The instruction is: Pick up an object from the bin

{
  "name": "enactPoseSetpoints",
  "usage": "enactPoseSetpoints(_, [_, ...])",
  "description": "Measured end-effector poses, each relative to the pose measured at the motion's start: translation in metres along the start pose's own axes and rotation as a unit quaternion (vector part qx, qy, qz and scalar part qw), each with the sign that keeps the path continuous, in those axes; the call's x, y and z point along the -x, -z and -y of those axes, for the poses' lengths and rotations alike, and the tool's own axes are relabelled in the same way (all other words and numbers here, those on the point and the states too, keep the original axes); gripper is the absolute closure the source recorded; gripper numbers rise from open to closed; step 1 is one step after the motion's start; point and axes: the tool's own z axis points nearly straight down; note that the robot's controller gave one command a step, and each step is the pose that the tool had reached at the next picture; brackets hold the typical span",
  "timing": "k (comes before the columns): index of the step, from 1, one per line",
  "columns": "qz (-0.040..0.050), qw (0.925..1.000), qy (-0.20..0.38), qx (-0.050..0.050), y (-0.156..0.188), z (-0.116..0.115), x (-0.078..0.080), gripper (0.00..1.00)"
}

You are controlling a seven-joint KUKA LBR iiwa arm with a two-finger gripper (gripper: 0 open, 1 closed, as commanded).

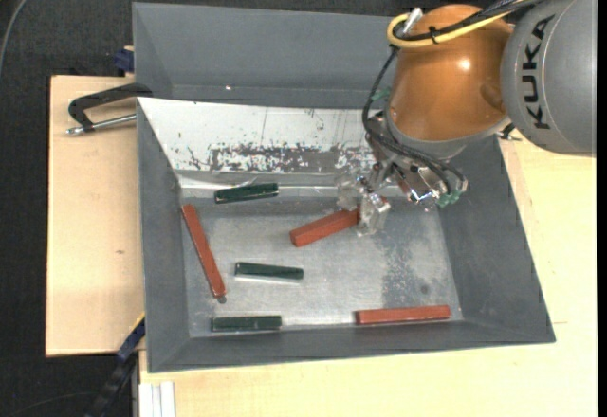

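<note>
Grey metal bin (285, 45) on a light wooden table, and you're looking down into it with the arm coming in from the right. Your gripper (370, 208) is low inside the bin, right of centre, near the foot of the back wall. The orange cover (441, 74) on the wrist sits above it, with a yellow cable (493, 6) running over the top.

Hand state: the fingers are drawn in narrow and pinch the right end of the red-orange bar (322, 229). That's your task object. It lies near the middle of the bin floor and slants, with its left end toward the centre and its right end up at the fingers. You can't tell whether it is clear of the floor or resting on it.

The other pieces are loose, spread out, and not heaped:
- Upper green stick (247, 192): dark, at the back left, along the base of the back wall, well apart from the gripper.
- Middle green stick (268, 271): dark, left of centre, near the held bar's left end but not touching it.
- Front green stick (247, 321): dark, against the front wall on the left.
- Long red stick (204, 252): runs diagonally along the left wall.
- Front red stick (402, 315): lies flat by the front wall on the right, below the gripper and well apart from it.

None of these touch the gripper.
</note>
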Motion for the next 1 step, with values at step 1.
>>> enactPoseSetpoints(1, [0.002, 0.9924, 0.123, 0.0, 0.0669, -0.0459, 0.0082, 1.0])
